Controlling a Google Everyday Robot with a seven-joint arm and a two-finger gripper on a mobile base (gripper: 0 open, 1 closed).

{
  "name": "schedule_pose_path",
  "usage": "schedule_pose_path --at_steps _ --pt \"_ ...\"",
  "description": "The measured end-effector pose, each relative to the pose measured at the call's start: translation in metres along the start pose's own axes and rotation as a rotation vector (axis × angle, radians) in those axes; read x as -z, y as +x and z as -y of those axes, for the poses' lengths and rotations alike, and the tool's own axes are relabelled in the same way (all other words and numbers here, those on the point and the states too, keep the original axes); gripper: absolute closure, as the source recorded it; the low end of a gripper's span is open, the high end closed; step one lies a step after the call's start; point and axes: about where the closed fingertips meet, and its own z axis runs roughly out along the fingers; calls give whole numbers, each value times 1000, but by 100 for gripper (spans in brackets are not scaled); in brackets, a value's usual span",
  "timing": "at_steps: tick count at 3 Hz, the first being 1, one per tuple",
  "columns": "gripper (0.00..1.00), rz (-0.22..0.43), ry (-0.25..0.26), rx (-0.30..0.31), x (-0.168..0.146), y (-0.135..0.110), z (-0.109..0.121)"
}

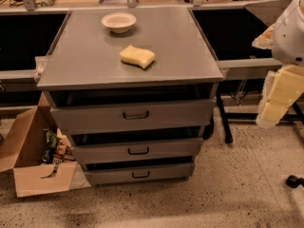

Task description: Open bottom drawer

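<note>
Item: bottom drawer (109, 175), loop handle (141, 174) facing me for a pull; my end effector (271, 109) hangs far right, well apart, grip open.

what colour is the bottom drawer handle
Dark, nearly black, on the grey bottom drawer; camera view. The pincer hangs at right.

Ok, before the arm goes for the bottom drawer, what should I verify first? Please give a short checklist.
1. Bottom drawer in full view: ok.
2. Its handle uncovered, at the centre of the front: ok.
3. Gripper near the handle: not ok, it hangs at the right edge, away from the cabinet.
4. Cardboard box beside the cabinet, not before the drawer: ok.
5. Sponge and bowl back from the top's front edge: ok.
</note>
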Motion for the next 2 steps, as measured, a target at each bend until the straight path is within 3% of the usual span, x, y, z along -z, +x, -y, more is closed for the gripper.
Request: schedule_pose_path --at_steps 1,2 --pt "0 5 11 2 -2 -1 0" --pt "0 58 -13 0 -42 -4 -7"
